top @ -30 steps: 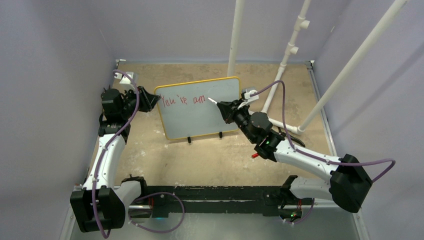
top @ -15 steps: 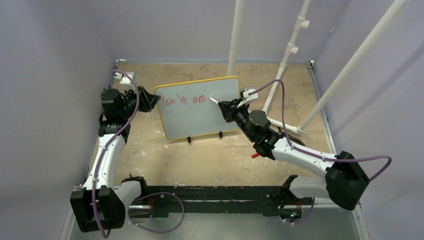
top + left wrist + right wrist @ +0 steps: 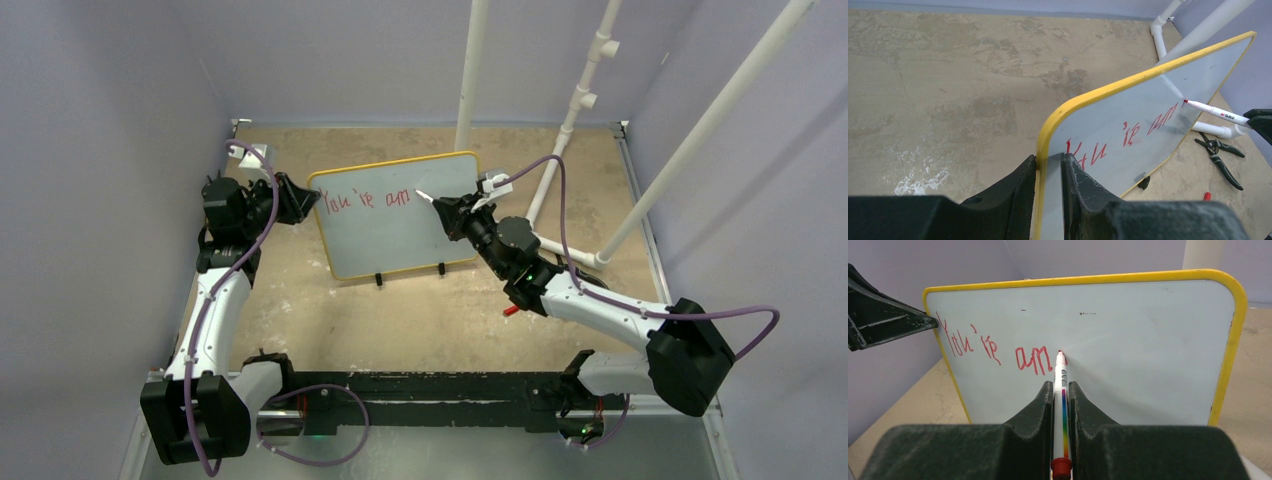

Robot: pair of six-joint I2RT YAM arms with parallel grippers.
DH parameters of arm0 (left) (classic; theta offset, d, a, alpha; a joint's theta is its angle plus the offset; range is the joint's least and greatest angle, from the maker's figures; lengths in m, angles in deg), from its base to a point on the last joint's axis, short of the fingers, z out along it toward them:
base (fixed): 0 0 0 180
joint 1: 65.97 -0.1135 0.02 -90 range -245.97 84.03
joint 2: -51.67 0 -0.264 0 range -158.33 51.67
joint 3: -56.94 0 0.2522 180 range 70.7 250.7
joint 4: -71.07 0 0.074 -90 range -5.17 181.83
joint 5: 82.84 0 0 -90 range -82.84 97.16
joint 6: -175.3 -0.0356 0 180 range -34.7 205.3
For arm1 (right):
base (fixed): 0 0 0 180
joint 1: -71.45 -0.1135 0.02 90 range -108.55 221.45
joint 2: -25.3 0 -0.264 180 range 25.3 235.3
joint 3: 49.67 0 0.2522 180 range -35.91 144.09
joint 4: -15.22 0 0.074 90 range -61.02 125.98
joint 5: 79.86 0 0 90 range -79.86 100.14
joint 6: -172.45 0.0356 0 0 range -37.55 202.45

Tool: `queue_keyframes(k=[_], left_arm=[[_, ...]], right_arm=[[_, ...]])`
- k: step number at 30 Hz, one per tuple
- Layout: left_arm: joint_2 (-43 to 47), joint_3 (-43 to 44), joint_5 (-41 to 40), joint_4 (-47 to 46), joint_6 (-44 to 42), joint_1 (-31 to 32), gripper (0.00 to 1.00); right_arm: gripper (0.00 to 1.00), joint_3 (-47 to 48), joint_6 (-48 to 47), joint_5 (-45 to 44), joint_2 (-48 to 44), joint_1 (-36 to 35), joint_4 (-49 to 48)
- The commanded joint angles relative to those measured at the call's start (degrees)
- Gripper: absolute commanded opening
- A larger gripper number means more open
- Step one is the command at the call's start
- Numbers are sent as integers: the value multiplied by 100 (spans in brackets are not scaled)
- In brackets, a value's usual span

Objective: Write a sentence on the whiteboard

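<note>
The whiteboard (image 3: 400, 235) stands upright on small black feet, yellow-framed, with red writing "You're am" (image 3: 993, 347) along its top. My left gripper (image 3: 305, 203) is shut on the board's left edge; in the left wrist view its jaws (image 3: 1048, 157) pinch the yellow frame (image 3: 1040, 150). My right gripper (image 3: 447, 210) is shut on a white marker (image 3: 1061, 375) with a rainbow stripe and a red end. The marker's red tip (image 3: 1060, 353) touches the board just right of the last letter, and it shows from the side in the left wrist view (image 3: 1215, 112).
Three white PVC pipes (image 3: 470, 70) (image 3: 580, 100) (image 3: 700, 130) rise behind and right of the board. Pliers (image 3: 1220, 155) lie on the tan tabletop right of the board. A small red cap (image 3: 510, 311) lies under my right arm. Lilac walls close in all around.
My right gripper has crept slightly left along the board with the marker tip. The left gripper and the board have stayed still.
</note>
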Motion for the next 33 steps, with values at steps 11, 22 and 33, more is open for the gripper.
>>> queue_keyframes(k=[11,22,33], left_arm=[[36,-12,100,-177,-98,-22,24],[38,-17,99,-177,-100,-28,24],[24,-15,100,-177,-96,-26,24]], right_arm=[[0,-153,1,171,19,41,127],[0,-167,34,-95,-75,41,312],[0,167,-142,-275,-225,45,250]])
